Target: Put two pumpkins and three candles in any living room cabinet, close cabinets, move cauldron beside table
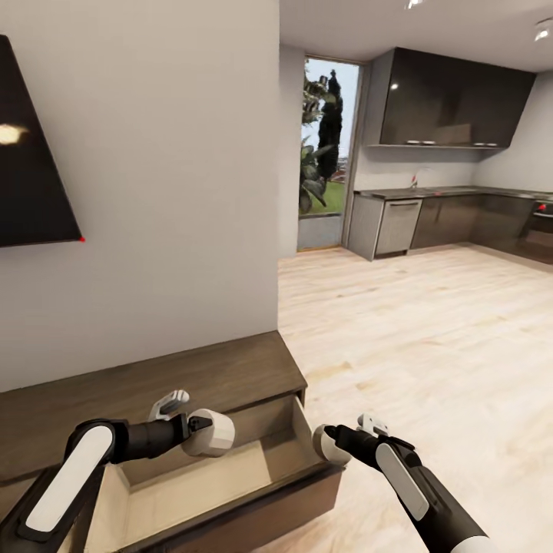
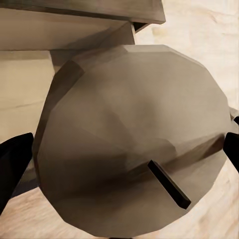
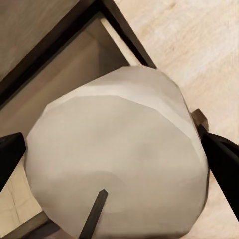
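Observation:
The dark-brown cabinet (image 1: 153, 382) stands against the wall, with one drawer (image 1: 301, 430) pulled out and its pale interior bare. My left gripper (image 1: 200, 428) is shut on a squat beige candle (image 1: 213, 433) above the drawer's back half. In the left wrist view that candle (image 2: 124, 134) has a black wick and sits between dark fingers (image 2: 12, 167). My right gripper (image 1: 339, 441) is shut on a second, paler candle (image 1: 326, 445) at the drawer's right front corner. In the right wrist view this candle (image 3: 119, 154) hangs over the drawer's corner, held by black fingers (image 3: 221, 159).
A dark TV screen (image 1: 31, 161) hangs on the wall above the cabinet. Light wood floor (image 1: 430, 346) stretches right toward a grey kitchen (image 1: 453, 219) and a glass door (image 1: 326, 153). The wall corner ends just past the cabinet's right end.

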Robot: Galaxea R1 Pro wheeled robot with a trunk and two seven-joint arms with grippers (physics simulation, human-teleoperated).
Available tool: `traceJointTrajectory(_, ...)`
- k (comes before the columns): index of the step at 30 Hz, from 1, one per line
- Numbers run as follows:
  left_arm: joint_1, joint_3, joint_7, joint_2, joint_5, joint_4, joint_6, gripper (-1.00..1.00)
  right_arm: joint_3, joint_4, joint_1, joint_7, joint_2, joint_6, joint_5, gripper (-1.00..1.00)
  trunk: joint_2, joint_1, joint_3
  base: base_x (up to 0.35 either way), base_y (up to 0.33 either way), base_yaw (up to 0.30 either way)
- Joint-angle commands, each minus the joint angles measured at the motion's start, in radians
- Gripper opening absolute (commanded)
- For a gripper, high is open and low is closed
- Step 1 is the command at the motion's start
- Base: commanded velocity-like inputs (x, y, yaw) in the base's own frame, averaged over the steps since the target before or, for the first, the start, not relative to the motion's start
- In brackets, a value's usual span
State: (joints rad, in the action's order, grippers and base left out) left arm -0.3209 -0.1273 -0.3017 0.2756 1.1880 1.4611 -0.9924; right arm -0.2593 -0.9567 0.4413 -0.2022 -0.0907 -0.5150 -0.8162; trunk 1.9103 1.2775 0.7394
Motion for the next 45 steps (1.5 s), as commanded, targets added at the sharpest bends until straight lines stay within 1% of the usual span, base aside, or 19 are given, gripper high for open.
traceJointTrajectory(1, -0.001, -0.002, -0.011, 0.001, 0.015, 0.001, 0.000, -1.00, -0.004, -0.003, 0.001, -0.009, -0.001, -0.001, -0.012, -1.00, 0.001, 0.000, 0.001, 0.000, 0.000, 0.292)
traceJointTrajectory(9, -0.001, 0.000, -0.011, 0.001, 0.014, 0.001, 0.001, -1.00, -0.004, -0.003, 0.001, -0.009, -0.001, 0.000, -0.012, -1.00, 0.001, 0.000, 0.001, 0.015, 0.000, 0.292)
traceJointTrajectory(23, -0.001, 0.001, -0.013, 0.001, 0.011, 0.001, 0.001, -1.00, -0.004, -0.004, 0.001, -0.006, -0.001, 0.000, -0.012, -1.00, 0.001, 0.000, 0.001, 0.230, 0.000, 0.292)
traceJointTrajectory(31, -0.001, 0.004, -0.013, 0.001, 0.012, 0.001, 0.001, -1.00, -0.005, -0.004, 0.001, 0.001, -0.002, 0.000, -0.012, -1.00, 0.001, 0.000, 0.001, 0.136, 0.031, 0.287)
traceJointTrajectory(41, -0.001, 0.002, -0.013, 0.001, 0.013, 0.001, 0.001, -1.00, -0.004, -0.004, 0.001, 0.002, -0.001, 0.000, -0.012, -1.00, 0.001, 0.000, 0.001, 0.063, 0.007, 0.049)
traceJointTrajectory(43, -0.003, -0.009, -0.023, -0.011, 0.014, -0.011, 0.009, -1.00, -0.013, 0.008, 0.012, -0.009, 0.010, -0.011, -0.022, -1.00, 0.001, 0.000, 0.001, 0.000, 0.000, 0.000)
traceJointTrajectory(45, -0.003, -0.021, -0.032, -0.022, 0.014, -0.022, 0.008, -1.00, -0.014, 0.019, 0.023, -0.021, 0.022, -0.022, -0.022, -1.00, 0.001, 0.000, 0.001, 0.000, 0.000, 0.000)
